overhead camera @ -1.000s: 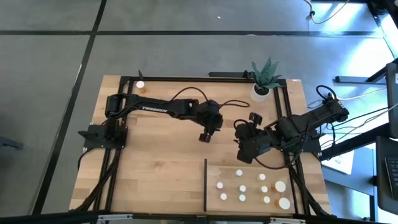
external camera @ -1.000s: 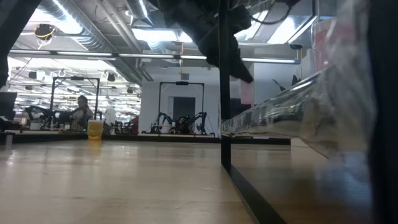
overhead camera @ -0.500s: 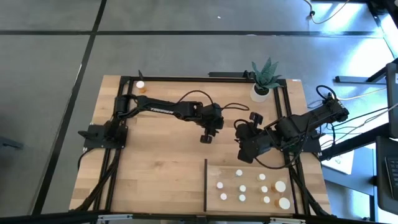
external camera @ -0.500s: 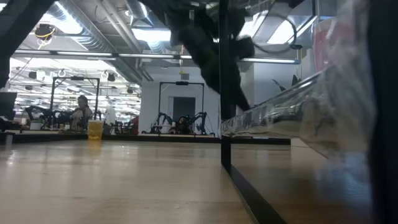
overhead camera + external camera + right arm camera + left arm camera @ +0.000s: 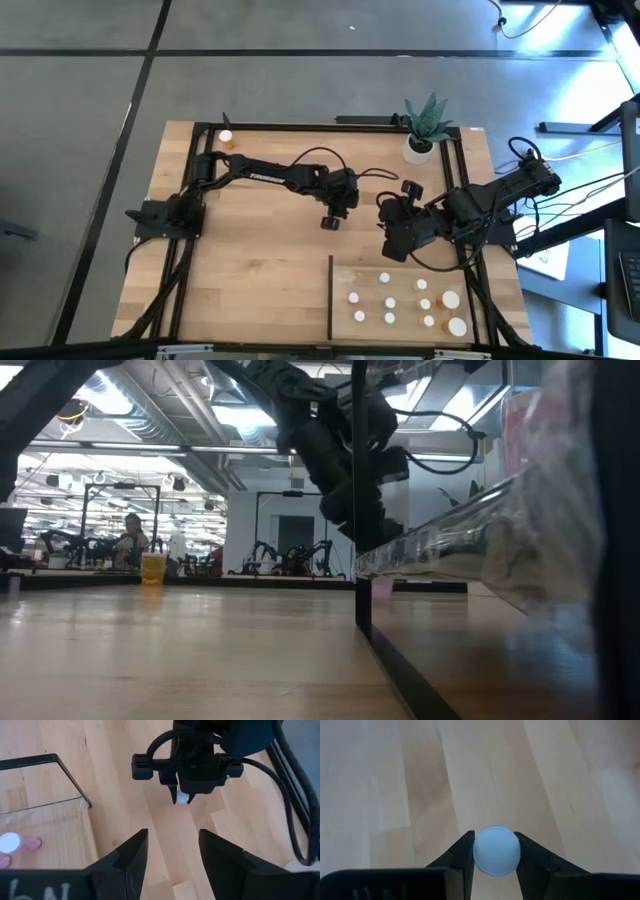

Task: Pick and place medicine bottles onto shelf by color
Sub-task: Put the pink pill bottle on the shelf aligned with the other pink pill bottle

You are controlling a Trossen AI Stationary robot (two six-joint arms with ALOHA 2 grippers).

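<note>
A white-capped medicine bottle (image 5: pixel 495 851) is held by the cap only in the left gripper (image 5: pixel 330 219), above mid-surface (image 5: pixel 250 270), approx. 11 o'clock of the shelf (image 5: pixel 400 300). Grip is shallow; the bottle could slip or tilt w/ a fast swing. Right gripper (image 5: pixel 395 245) is parked empty, part open, near the shelf's 12 o'clock; the arms could clash on approach.

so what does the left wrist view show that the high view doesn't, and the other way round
Only the left wrist view shows the left claw shut on a white-capped bottle above bare wood. Only the high view shows the shelf with its bottles, one bottle alone at the table's far left corner, the plant and the right claw. Both show the left claw and the wooden tabletop.
</note>
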